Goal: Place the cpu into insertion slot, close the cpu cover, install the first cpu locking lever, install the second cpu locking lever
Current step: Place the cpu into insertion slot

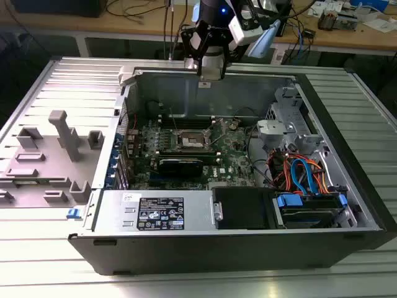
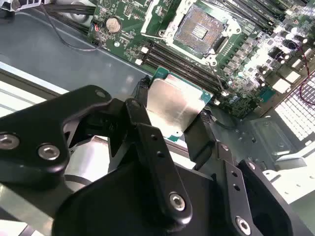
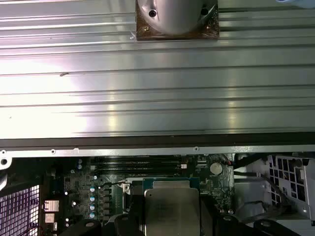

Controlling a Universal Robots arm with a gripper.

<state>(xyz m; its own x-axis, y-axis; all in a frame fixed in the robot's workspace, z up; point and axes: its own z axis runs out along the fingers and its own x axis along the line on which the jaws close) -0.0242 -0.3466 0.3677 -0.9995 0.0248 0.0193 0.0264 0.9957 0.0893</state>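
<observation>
My gripper (image 2: 173,109) is shut on the cpu (image 2: 172,98), a flat square chip with a dull silver top on a green edge, pinched between two black fingers (image 2: 143,93). In the first wrist view the cpu (image 3: 171,206) hangs over the green board. In the exterior view the gripper (image 1: 209,69) hovers above the far wall of the open computer case. The insertion slot (image 2: 199,27), a dark square socket with a silvery rim, lies uncovered a short way beyond the chip and sits mid-board (image 1: 188,141) in the exterior view. The cpu cover (image 2: 156,17) looks swung aside at the socket's edge.
Long black memory slots (image 2: 182,64) run between chip and socket, with a coin battery (image 2: 113,23) beside them. A power supply (image 1: 155,211) fills the case's near side, and a drive cage with blue and orange cables (image 1: 304,177) stands at the exterior view's right. Grey fixture blocks (image 1: 59,133) stand left.
</observation>
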